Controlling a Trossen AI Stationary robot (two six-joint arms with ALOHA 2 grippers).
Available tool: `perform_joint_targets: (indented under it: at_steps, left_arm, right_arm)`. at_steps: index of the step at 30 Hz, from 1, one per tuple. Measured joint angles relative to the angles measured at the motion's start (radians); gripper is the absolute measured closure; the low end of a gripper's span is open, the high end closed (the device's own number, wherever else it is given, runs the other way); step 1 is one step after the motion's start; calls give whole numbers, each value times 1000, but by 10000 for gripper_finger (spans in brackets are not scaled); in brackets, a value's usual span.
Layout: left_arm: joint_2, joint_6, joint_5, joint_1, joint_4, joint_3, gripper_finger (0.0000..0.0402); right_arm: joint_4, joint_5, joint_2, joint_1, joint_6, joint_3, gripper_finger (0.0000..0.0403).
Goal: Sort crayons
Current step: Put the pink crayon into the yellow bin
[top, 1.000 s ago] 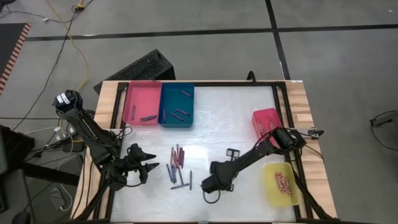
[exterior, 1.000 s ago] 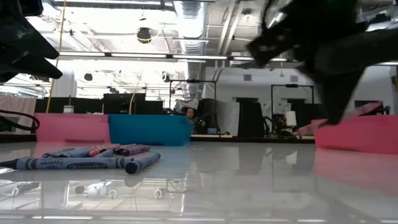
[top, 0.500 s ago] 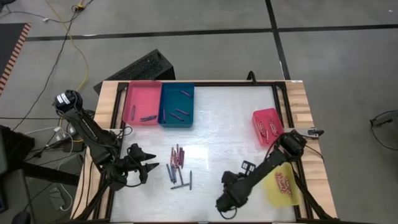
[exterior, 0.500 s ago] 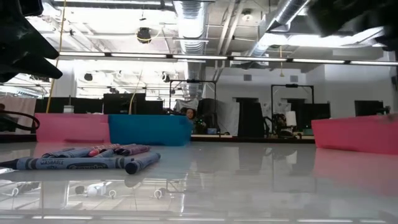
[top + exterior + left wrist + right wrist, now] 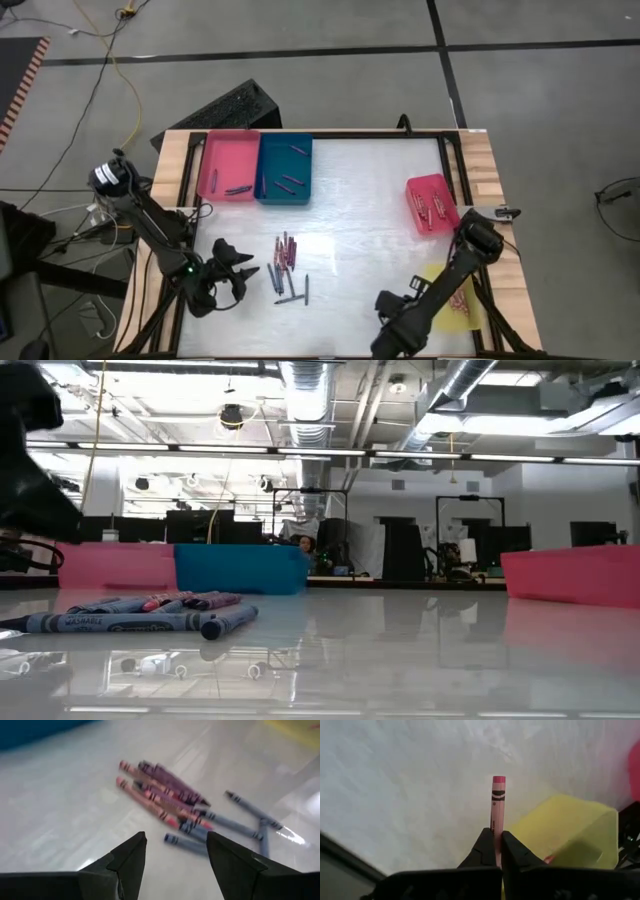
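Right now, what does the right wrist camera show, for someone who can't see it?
Two dark fingers pinch a pink crayon that sticks out between them, above a white table. Just beyond sits a yellow tray.

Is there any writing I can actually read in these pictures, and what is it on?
Grey-blue crayon lying nearest the low camera: its wrapper carries the printed words "WASHABLE" and "Crayola".
Pink crayon held in the right gripper: black bands only, no readable text.
Nothing else is legible.
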Motion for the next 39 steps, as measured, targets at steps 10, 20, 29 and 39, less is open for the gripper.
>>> perform_joint_targets:
  at_steps: [10, 20, 29, 39]
  left_arm:
    - [-31, 27, 36, -1, 36, 27, 203]
    - [-367, 368, 61, -8, -19, 42, 203]
    - [-609, 589, 78, -68, -115, 42, 203]
    - [-640, 634, 61, -160, -246, 19, 203]
  right_arm:
    - [-1, 43, -138, 55, 179, 0, 400]
    - [0, 50, -237, 137, 375, -100, 400]
    - [-1, -70, -334, 228, 682, -291, 401]
    - [20, -84, -340, 267, 846, -418, 400]
